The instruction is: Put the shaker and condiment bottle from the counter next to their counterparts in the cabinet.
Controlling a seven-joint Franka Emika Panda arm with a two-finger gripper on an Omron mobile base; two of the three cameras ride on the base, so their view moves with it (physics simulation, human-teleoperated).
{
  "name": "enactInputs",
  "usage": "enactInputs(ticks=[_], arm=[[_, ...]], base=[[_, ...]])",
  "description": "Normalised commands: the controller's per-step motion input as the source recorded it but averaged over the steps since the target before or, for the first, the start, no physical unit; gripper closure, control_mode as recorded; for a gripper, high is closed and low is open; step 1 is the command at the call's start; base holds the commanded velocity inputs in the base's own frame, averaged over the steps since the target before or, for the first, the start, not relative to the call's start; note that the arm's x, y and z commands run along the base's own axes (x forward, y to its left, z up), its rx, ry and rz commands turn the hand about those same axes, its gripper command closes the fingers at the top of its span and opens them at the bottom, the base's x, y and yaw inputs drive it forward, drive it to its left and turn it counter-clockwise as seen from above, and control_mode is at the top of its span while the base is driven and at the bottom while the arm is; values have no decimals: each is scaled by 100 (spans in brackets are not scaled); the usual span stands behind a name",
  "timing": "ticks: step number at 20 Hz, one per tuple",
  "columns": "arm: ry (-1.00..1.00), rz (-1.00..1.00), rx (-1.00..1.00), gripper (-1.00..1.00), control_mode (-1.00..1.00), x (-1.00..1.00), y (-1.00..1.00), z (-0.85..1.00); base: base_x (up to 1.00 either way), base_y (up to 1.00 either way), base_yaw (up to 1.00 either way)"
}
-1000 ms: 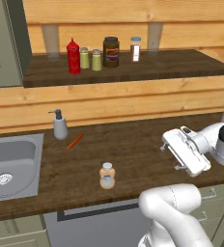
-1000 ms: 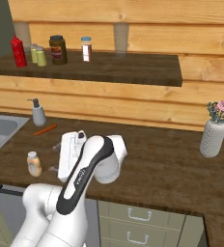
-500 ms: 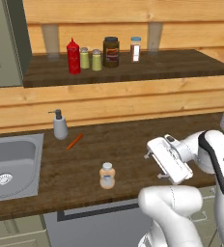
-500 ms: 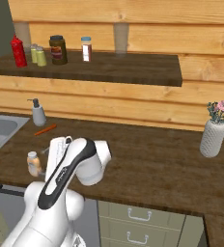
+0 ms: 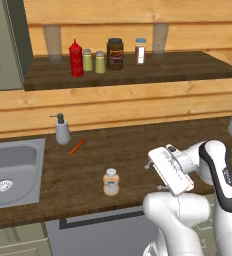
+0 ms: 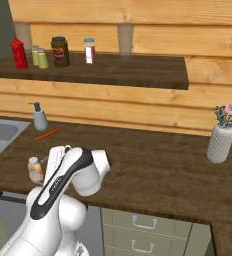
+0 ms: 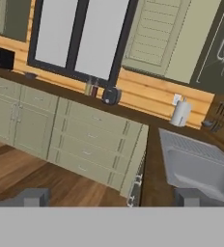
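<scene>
The condiment bottle [image 5: 110, 181] [image 6: 36, 170], white-capped with a peach upper part, stands upright near the front edge of the counter [image 5: 123, 150]. My gripper [image 5: 154, 177] [image 7: 111, 197] hovers just right of it at about its height, turned sideways toward the sink, jaws wide open and holding nothing. In the cabinet, on the shelf board [image 5: 138, 72], the olive-yellow shaker [image 5: 100, 62] [image 6: 43, 58] stands beside the paler shaker [image 5: 88, 60] and the red squeeze bottle [image 5: 76, 58] [image 6: 19, 52].
A dark jar [image 5: 115, 53] and a white-labelled jar [image 5: 140, 51] share the shelf. On the counter are a grey soap dispenser [image 5: 62, 129], a small orange carrot-like thing [image 5: 77, 146], the steel sink [image 5: 10, 170] [image 7: 196, 164] and a flower vase [image 6: 221, 142].
The arm has swung left and a little lower, bringing the open hand from the counter's right part to just beside the condiment bottle. Nothing else moved.
</scene>
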Motion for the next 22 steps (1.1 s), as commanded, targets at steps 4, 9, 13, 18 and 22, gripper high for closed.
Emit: enactInputs(ticks=[4,9,13,18,22], arm=[[10,0,0,-100,-100,43,15,-27],[7,0,0,-100,-100,48,19,-8],[2,0,0,-100,-100,5,4,0],[0,0,0,-100,-100,42,6,-48],[0,0,2,-100,-100,46,0,-66]], base=[[0,0,0],[0,0,0],[0,0,0],[0,0,0],[0,0,0]])
